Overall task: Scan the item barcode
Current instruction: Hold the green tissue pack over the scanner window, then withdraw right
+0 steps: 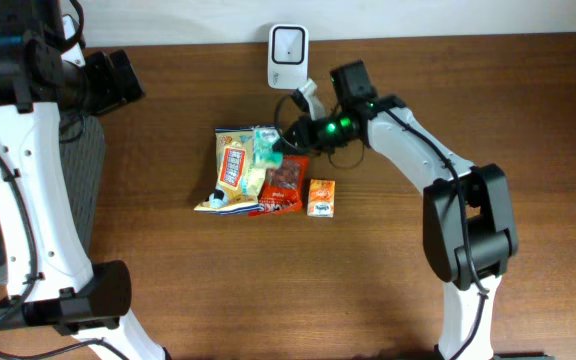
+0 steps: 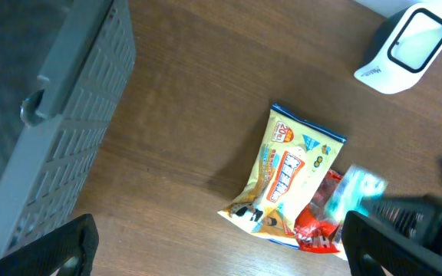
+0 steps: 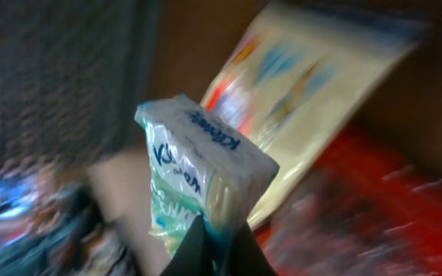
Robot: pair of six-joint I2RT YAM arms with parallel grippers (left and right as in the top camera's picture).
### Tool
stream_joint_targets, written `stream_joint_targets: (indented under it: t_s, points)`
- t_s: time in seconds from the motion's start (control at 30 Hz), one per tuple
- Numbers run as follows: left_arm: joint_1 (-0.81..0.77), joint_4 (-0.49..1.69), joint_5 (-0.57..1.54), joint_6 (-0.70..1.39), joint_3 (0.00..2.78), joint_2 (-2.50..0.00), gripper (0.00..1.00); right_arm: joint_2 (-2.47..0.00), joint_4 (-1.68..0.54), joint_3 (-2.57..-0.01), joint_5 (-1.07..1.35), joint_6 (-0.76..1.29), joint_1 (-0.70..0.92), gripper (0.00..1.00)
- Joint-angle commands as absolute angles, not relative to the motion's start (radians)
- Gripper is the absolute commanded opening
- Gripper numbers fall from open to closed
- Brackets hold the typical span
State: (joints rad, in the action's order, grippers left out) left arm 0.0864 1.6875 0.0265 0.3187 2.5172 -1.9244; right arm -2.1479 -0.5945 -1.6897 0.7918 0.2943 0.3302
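R gripper (image 1: 284, 140) fingers clamped on tissue pack (image 3: 198, 165), over yellow snack bag (image 1: 232, 170) & red pouch (image 1: 284, 186), near scanner (image 1: 288, 52). L gripper (image 1: 118, 80) fingers wide apart, far left.

Yellow snack bag (image 1: 230, 168) against red packet (image 1: 286, 190), orange carton (image 1: 321, 198) just beside, grey basket (image 2: 75, 130) well apart

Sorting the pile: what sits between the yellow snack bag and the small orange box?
A red snack bag lies between them, clearest in the overhead view.
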Motion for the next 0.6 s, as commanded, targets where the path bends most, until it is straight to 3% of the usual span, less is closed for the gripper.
stream_joint_targets:
  t_s: [0.0,0.07,0.13,0.2,0.37,0.5,0.57]
  points:
    - [0.093,1.688,0.022,0.329,2.522,-1.922,0.99,-2.15,-0.568,-1.849,0.032,0.349,0.376,0.04]
    - [0.093,1.688,0.022,0.329,2.522,-1.922,0.99,-2.15,-0.453,-1.858,-0.249,0.263,0.41,0.04]
    - [0.093,1.688,0.022,0.329,2.522,-1.922,0.99,-2.169,-0.254,-1.857,-0.41,-0.017,0.452,0.04]
    - [0.093,1.688,0.022,0.329,2.522,-1.922,0.99,-2.203,-0.099,-1.857,-0.409,-0.267,0.472,0.04]
    - [0.093,1.688,0.022,0.329,2.522,-1.922,0.99,-2.314,0.114,-1.857,-0.361,-0.435,0.469,0.04]
    - [0.093,1.688,0.022,0.329,2.522,-1.922,0.99,-2.406,0.279,-1.857,-0.343,-0.834,0.471,0.04]
    - [0.093,1.688,0.022,0.329,2.522,-1.922,0.99,-2.423,0.3,-1.857,-0.33,-0.909,0.469,0.04]
